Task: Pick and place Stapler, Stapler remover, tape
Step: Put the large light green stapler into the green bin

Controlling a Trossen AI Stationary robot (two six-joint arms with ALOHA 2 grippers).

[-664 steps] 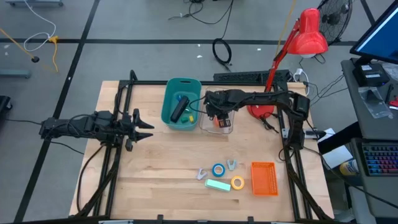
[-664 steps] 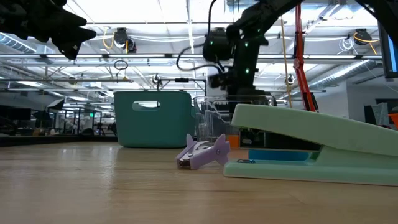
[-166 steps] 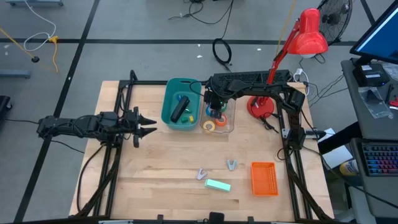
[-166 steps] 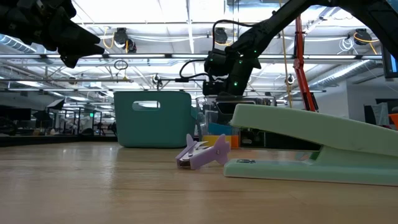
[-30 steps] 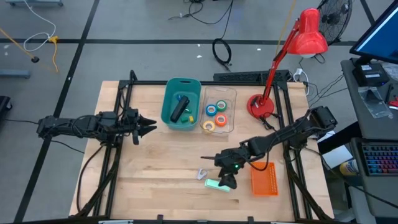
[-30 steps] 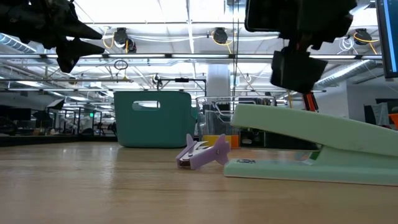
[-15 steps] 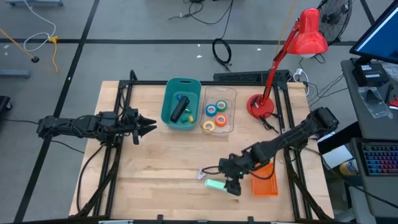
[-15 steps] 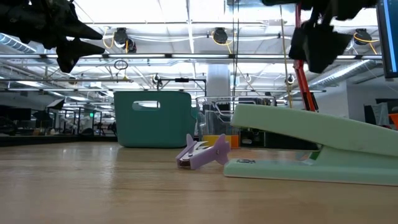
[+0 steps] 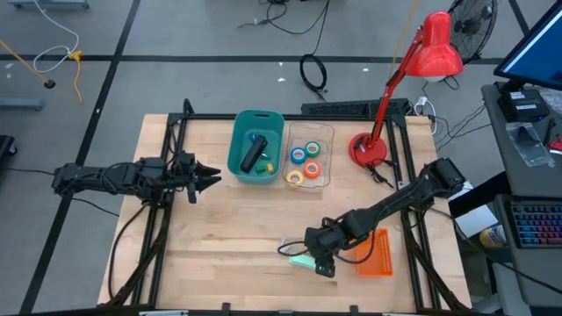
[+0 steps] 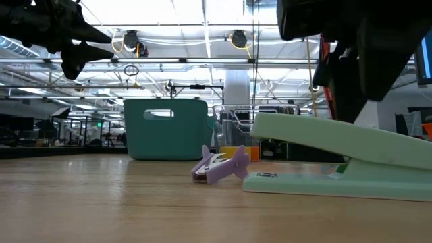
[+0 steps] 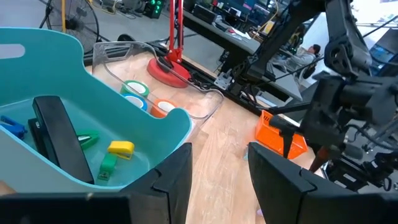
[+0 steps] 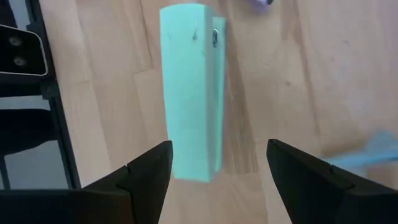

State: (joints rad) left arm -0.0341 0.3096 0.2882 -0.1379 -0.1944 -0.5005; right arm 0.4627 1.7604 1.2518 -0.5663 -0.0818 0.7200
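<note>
No legible text, label, brand, number or sign appears in any view. A small dark marking sits on the base of the mint-green stapler (image 10: 337,158) at lower centre of the low view, too small to read. The monitor (image 9: 537,39) at the upper right of the high view shows only blue.

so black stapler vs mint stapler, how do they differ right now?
The black stapler lies inside the teal bin; the mint stapler still lies flat on the bare table. The black one is dark and narrow; the mint one is pale green. The open right gripper hangs directly over the mint one; no gripper is near the black one. Both are long bar shapes.
</note>
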